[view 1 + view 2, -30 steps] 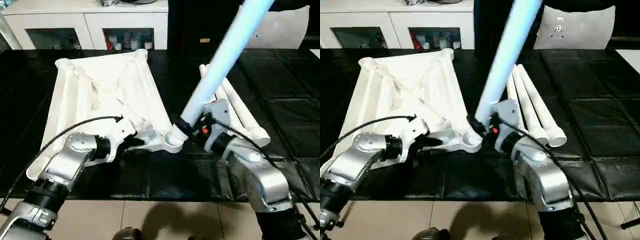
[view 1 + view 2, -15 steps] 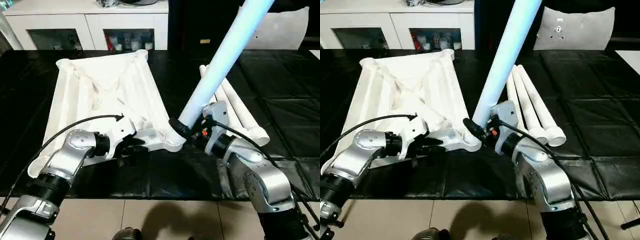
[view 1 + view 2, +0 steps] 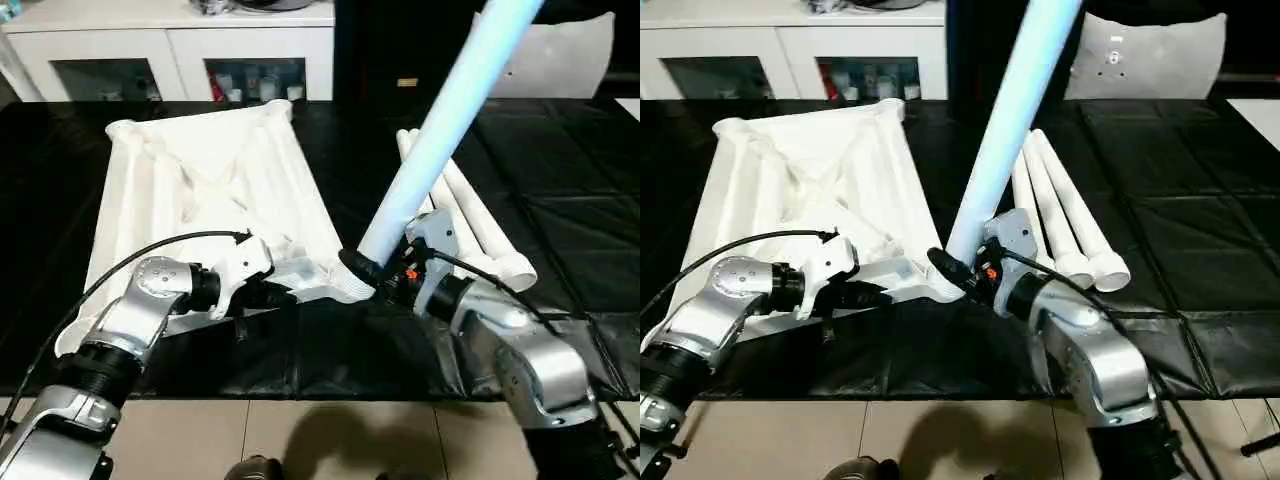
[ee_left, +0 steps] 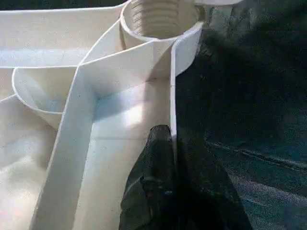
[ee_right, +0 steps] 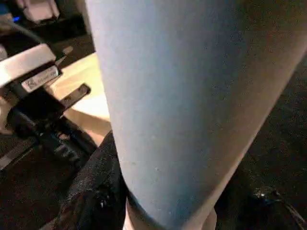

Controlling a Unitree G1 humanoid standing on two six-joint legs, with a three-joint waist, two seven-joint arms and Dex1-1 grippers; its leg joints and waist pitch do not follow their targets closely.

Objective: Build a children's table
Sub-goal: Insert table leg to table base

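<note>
The children's table top (image 3: 200, 190) lies upside down on the black mat, ribs up. My left gripper (image 3: 275, 297) is shut on the thin rim wall (image 4: 173, 96) of the top, just short of the near right corner socket (image 4: 160, 19), whose thread shows. My right gripper (image 3: 375, 275) is shut on the lower end of a long white leg (image 3: 440, 120). That leg slants up and away to the right, its foot at the same corner socket (image 3: 350, 290). One black finger (image 5: 96, 187) lies against the leg (image 5: 182, 96).
Spare legs (image 3: 1070, 220) lie side by side on the mat to the right of the held leg. A white cabinet (image 3: 170, 50) stands behind the mat and a white panel (image 3: 570, 60) at the back right. The mat's front edge (image 3: 300, 398) meets tiled floor.
My left gripper's fingers are still shut on the top's rim beside the corner socket. The right gripper still holds the leg, with its foot staying at that socket.
</note>
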